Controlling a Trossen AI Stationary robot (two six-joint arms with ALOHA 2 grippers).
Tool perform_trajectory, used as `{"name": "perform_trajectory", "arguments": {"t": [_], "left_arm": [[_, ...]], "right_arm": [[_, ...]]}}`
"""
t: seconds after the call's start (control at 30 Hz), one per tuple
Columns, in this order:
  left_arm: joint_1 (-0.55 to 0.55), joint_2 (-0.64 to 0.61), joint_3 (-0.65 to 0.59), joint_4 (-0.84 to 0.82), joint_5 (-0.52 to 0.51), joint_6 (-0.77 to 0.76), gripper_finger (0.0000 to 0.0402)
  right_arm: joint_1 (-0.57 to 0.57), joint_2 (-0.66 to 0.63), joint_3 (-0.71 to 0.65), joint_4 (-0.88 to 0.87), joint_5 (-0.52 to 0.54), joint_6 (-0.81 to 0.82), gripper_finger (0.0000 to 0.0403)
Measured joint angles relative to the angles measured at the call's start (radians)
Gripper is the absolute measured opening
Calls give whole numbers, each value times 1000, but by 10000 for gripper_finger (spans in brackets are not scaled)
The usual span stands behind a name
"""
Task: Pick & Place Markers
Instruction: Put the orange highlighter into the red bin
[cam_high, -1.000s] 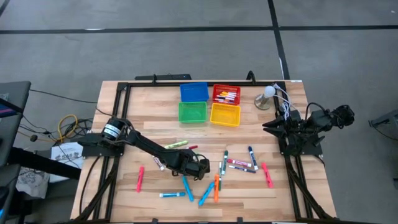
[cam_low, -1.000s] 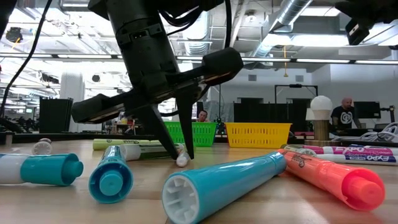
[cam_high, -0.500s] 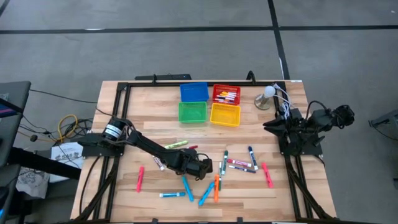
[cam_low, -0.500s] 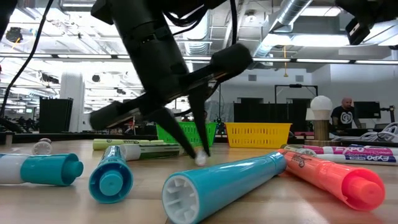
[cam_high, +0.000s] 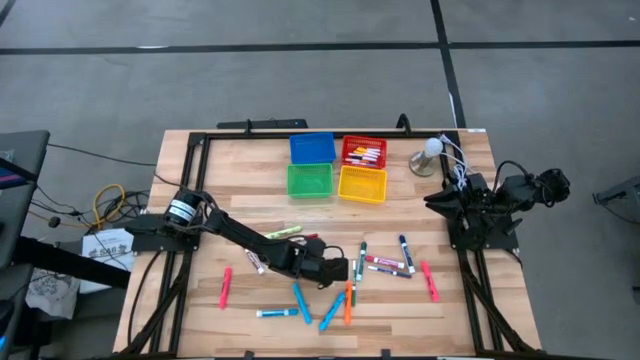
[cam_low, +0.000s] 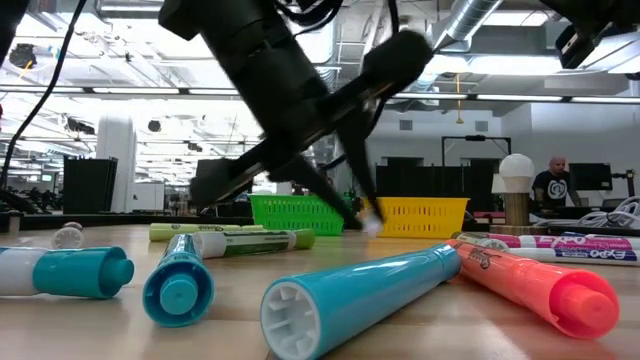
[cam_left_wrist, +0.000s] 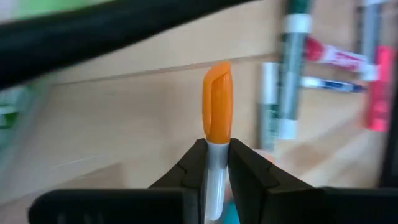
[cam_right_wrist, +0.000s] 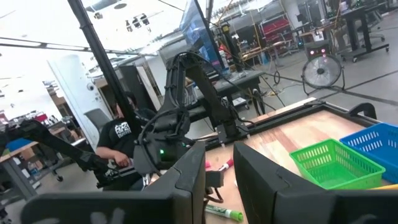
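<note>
Judging by the layout, the step in hand is carrying the pinched marker to the right gripper w/o dropping it: lift clear of the markers lying on the table, keep the grip steady, bring it into the right gripper's grasp before letting go; which bin it belongs in I can't tell.

Left gripper (cam_high: 340, 269) sits mid-table, near the front, fingers pressed tight on an orange-capped marker (cam_left_wrist: 217, 112), white body between the pads, cap sticking out ahead. In the low view it hangs off the wood, tilted.

Loose markers (cam_high: 384, 264) lie scattered beside it and further right; red bin (cam_high: 364, 152) at the back already has a few.

Right gripper (cam_high: 432, 203) waits at the right edge, holding nothing, fingers a little apart.
</note>
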Motion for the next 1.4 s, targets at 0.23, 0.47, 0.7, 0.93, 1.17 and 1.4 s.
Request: {"name": "perform_trajectory", "arguments": {"t": [0.23,0.47,0.7,0.93,1.17,1.4], "left_arm": [[13,-1,2,176,-47,132,50],[50,-3,2,340,-51,293,50],[91,-3,3,536,-41,450,50],[153,-9,3,609,57,542,50],[220,-84,3,618,118,674,51],[268,-218,3,613,116,808,50]], "right_arm": [[0,0,0,0,0,-1,73],[0,0,0,22,1,6,73],[0,43,0,53,0,62,73],[0,201,0,53,-1,193,73],[0,340,0,63,-26,271,74],[-2,437,0,130,-27,312,127]]}}
